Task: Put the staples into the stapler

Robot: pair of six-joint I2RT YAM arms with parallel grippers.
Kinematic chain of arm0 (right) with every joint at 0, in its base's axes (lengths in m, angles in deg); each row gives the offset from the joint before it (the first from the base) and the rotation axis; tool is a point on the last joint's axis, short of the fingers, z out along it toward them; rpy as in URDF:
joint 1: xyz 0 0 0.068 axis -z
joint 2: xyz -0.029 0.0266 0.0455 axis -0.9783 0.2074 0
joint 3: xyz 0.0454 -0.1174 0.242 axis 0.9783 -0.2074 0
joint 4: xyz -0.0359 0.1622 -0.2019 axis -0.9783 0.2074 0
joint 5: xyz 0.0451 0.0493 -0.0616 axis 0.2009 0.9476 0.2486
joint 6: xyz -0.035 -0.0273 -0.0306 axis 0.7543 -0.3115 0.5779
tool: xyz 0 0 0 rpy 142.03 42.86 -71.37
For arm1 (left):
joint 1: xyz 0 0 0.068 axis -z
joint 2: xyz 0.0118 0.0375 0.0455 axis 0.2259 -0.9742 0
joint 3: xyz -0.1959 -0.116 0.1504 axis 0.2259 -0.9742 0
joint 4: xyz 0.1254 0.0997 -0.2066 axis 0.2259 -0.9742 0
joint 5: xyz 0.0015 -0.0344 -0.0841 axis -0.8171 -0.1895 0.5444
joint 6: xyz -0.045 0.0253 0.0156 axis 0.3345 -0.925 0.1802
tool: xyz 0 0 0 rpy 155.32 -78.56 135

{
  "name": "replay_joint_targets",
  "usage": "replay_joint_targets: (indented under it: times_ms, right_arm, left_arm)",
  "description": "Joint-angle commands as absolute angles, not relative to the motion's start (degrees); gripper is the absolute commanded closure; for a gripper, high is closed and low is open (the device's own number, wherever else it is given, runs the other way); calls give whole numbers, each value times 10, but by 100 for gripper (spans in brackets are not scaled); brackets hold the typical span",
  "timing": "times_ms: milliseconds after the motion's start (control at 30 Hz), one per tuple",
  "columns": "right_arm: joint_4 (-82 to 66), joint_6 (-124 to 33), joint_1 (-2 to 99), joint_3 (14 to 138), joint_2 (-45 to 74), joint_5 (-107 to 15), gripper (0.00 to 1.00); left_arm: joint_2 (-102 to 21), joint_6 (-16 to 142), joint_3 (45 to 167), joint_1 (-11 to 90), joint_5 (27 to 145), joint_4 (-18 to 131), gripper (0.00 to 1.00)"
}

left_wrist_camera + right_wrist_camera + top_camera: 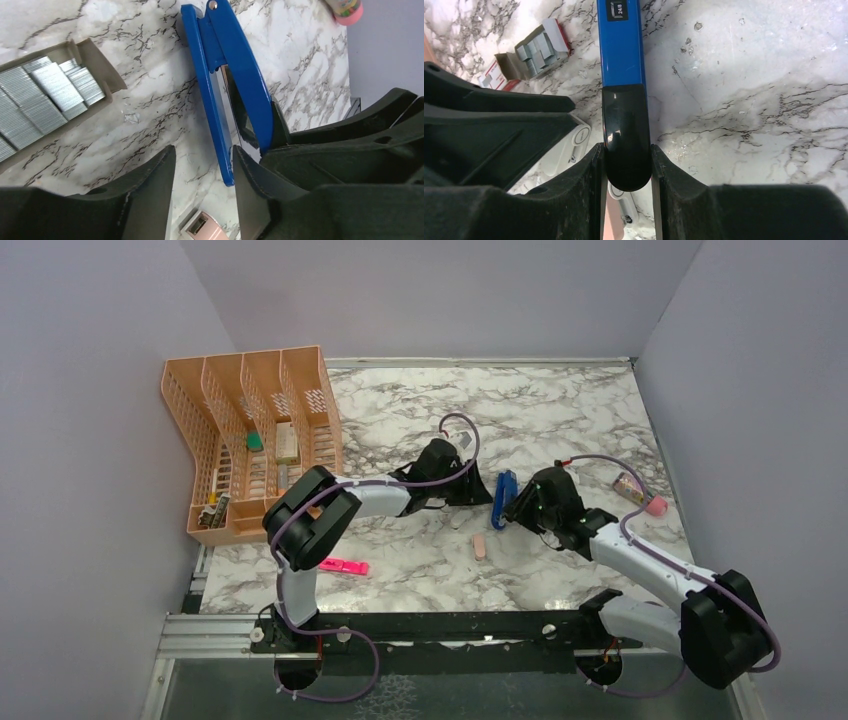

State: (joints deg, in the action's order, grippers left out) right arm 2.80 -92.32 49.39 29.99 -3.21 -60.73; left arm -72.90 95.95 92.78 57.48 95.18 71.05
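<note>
The blue stapler is held up above mid-table between my two grippers. My right gripper is shut on its black end; it also shows in the top view. In the left wrist view the stapler is hinged open, its two blue arms spread and the metal channel showing. My left gripper is open, with the tip of the stapler's lower arm just inside its right finger. The staples lie in their tray to the left, and show beside the red-and-white box in the right wrist view.
A peach-pink piece and a white capsule-shaped piece lie near the stapler. A pink highlighter lies front left. An orange desk organiser stands back left. A pink-capped item lies at the right.
</note>
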Motion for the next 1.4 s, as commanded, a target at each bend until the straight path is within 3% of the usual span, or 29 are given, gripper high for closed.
replay_joint_targets:
  times_ms: [0, 233, 600, 933, 1367]
  right_arm:
    - [-29, -942, 494, 304, -51, -598, 81]
    - [-29, -939, 495, 317, -45, -601, 81]
    - [-19, -923, 496, 330, -45, -619, 81]
    - [29, -825, 543, 396, -79, -699, 80]
    - [11, -765, 630, 450, -37, -737, 74]
  left_arm:
    - [-765, 945, 958, 583, 1004, 728, 55]
    - [-802, 951, 979, 604, 1016, 728, 60]
    - [-813, 938, 973, 607, 1017, 727, 100]
    - [-812, 897, 967, 607, 1002, 711, 100]
    - [-802, 872, 971, 620, 1023, 710, 100]
